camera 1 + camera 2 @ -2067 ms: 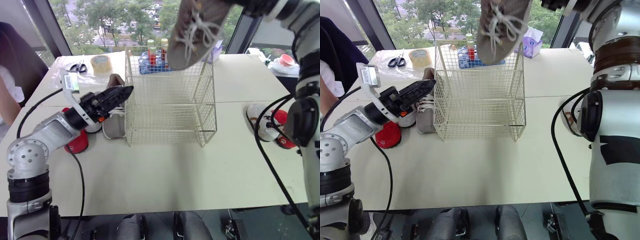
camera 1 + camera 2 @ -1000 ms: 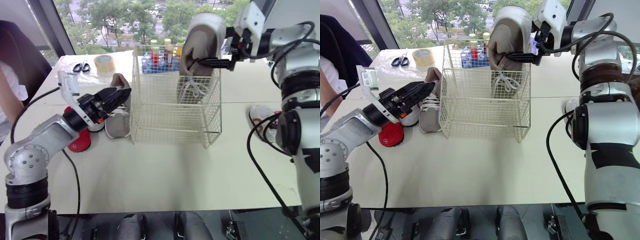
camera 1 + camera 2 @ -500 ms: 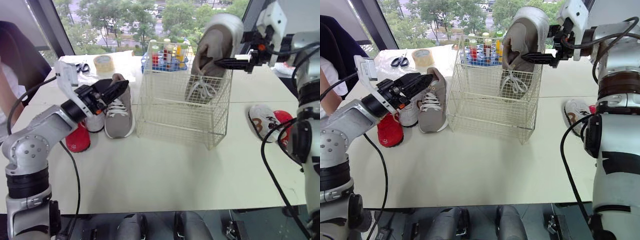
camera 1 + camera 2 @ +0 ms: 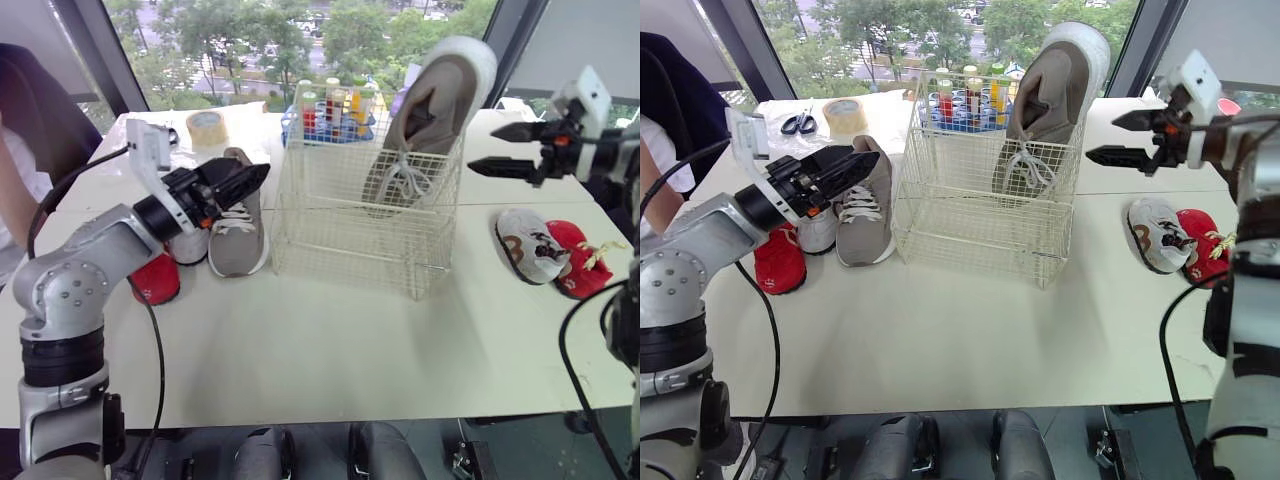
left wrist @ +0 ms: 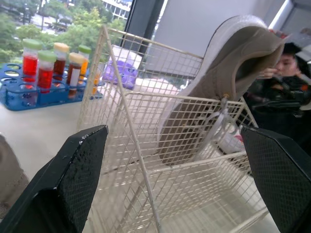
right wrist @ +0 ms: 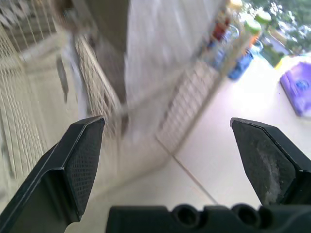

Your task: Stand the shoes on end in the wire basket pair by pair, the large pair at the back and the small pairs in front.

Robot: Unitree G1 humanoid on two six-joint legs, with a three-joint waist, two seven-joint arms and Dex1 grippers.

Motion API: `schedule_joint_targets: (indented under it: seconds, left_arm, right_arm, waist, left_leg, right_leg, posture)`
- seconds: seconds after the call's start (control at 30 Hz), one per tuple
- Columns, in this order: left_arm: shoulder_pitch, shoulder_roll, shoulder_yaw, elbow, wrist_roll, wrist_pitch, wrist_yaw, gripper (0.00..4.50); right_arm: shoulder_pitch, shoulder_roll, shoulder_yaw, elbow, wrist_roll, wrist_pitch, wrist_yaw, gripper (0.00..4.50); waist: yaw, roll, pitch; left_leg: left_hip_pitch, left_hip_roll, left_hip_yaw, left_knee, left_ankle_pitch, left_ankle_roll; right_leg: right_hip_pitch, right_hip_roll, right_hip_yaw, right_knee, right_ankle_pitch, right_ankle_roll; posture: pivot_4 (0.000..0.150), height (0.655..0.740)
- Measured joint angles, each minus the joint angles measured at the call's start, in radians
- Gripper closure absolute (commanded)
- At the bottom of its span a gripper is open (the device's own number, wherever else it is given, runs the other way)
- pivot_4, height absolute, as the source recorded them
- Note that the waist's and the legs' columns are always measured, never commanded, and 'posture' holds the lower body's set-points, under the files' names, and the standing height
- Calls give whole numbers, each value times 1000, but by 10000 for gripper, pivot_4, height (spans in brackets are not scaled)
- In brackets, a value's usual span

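The wire basket stands mid-table. One large grey shoe stands on end in its back right corner, sole turned away and heel above the rim; the left wrist view shows it leaning on the mesh. My right gripper hangs open and empty just right of the basket. The matching grey shoe lies on the table left of the basket. My left gripper hovers open over that shoe. A small white shoe and a red one lie further left. Another white shoe and red shoe lie at the right.
A blue rack of tubes stands right behind the basket. A tape roll and scissors lie at the back left. A person sits at the table's left end. Bare tabletop stretches in front of the basket.
My right gripper has let go of the large grey shoe and drawn back to the right. The shoe stays leaning in the basket. The left gripper has hardly moved.
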Motion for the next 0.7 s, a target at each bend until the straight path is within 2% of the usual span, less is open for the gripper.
schedule_joint_targets:
  seconds: [0.07, 0.2, 0.27, 0.47, 0.7]
  left_arm:
    - [-55, 2, -30, 54, 67, 6, 53, 0]
    - [-193, 8, -81, 214, 219, 42, 163, 0]
    - [-260, 3, -112, 297, 284, 64, 188, 0]
    - [-386, -10, -225, 524, 440, 140, 160, 0]
    - [-452, -49, -285, 746, 588, 145, 92, 0]
  right_arm:
    - [101, -30, -42, -203, 88, 87, 47, 469]
    - [147, -35, -88, -584, 255, 244, 70, 469]
    - [154, -34, -94, -718, 316, 292, 60, 469]
    - [175, -8, -80, -898, 436, 398, 5, 469]
    - [236, -10, -74, -965, 471, 423, -62, 469]
  waist:
    - [4, 0, 0]
    - [1, 0, 0]
    - [2, -1, 0]
    - [7, -1, 0]
    - [6, -2, 0]
  left_leg:
    - [0, 0, -1, 0, 0, -1]
    - [3, 1, -2, 0, 1, -2]
    - [4, 1, -3, 0, 1, -1]
    - [3, 0, -2, 0, 1, -1]
    - [3, 1, -1, 0, 1, -1]
  right_leg:
    - [0, 0, 0, 1, 0, 0]
    - [2, 2, 0, 2, 0, 0]
    - [3, 2, -1, 1, 0, 0]
    - [3, 1, 0, 1, 0, 0]
    - [2, 1, 0, 1, 0, 0]
  posture:
    - [1500, 7400]
    - [1500, 7400]
    - [1500, 7400]
    - [1500, 7400]
    - [1500, 7400]
